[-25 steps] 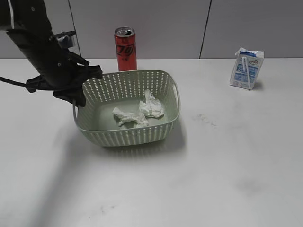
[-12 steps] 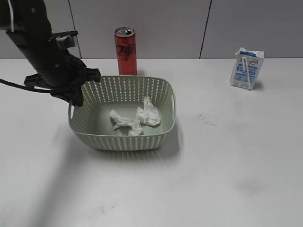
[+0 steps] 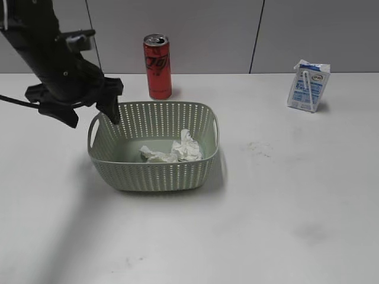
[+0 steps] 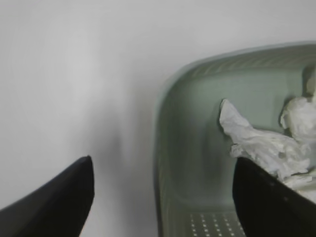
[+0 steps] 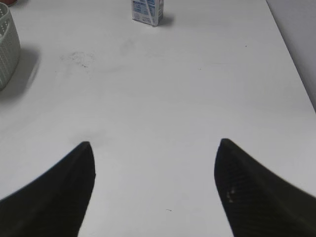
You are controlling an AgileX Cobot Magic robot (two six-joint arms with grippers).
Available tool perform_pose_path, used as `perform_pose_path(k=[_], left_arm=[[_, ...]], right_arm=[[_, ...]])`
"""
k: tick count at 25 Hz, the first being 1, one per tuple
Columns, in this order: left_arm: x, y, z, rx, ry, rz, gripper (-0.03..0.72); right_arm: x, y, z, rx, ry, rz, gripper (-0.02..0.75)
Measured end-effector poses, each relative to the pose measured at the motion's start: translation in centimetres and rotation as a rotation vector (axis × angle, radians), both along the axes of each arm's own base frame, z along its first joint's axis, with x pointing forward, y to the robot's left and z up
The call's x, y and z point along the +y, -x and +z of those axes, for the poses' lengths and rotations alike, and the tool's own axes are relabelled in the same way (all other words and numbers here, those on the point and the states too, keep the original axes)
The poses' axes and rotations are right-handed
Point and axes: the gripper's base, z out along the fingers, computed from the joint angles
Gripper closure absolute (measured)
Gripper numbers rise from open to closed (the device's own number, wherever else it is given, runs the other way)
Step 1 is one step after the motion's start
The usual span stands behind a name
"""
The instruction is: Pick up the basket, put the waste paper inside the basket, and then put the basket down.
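Since a second ago the basket [image 3: 153,146] has dropped level onto the desk [image 3: 284,207] and my left gripper [image 3: 93,115] has released it, jaws spread astride its left rim. The waste paper [image 3: 174,151] lies inside. My right gripper [image 5: 154,185] hangs open at the right, well short of the carton [image 5: 147,11].

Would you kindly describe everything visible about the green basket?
The basket is pale sage-green plastic, rectangular with rounded corners, perforated walls and a cut-out handle at each end. It sits upright on the white table, holding crumpled waste paper. The open left gripper straddles its left rim without clamping it.
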Motion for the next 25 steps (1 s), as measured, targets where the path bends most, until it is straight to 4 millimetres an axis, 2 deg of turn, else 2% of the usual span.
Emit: perform_pose_path(k=[5, 10, 13, 16, 19, 22, 25], left_arm=[[1.9, 0.2, 5.4, -0.154, -0.014, 0.002, 0.006], [7.1, 1.3, 10.4, -0.277, -0.1, 0.07, 0.01], [10.5, 3.0, 13.0, -0.297, -0.174, 0.104, 0.017], [12.6, 5.7, 15.7, -0.35, -0.207, 0.112, 0.031], [13.1, 9.4, 17.7, -0.434, -0.189, 0.101, 0.039], [13.1, 13.5, 18.2, -0.505, -0.122, 0.089, 0.049], [13.1, 17.5, 17.2, -0.536, -0.065, 0.073, 0.058]], right_arm=[[-0.7, -0.1, -0.1, 0.003, 0.004, -0.084, 0.167], [-0.8, -0.1, -0.1, 0.002, 0.009, -0.098, 0.167], [-0.8, -0.1, -0.1, 0.002, 0.01, -0.099, 0.167], [-0.8, -0.1, -0.1, 0.001, 0.01, -0.099, 0.167], [-0.8, -0.1, -0.1, 0.001, 0.01, -0.099, 0.167], [-0.8, -0.1, -0.1, 0.001, 0.01, -0.099, 0.169], [-0.8, -0.1, -0.1, 0.001, 0.01, -0.099, 0.169]])
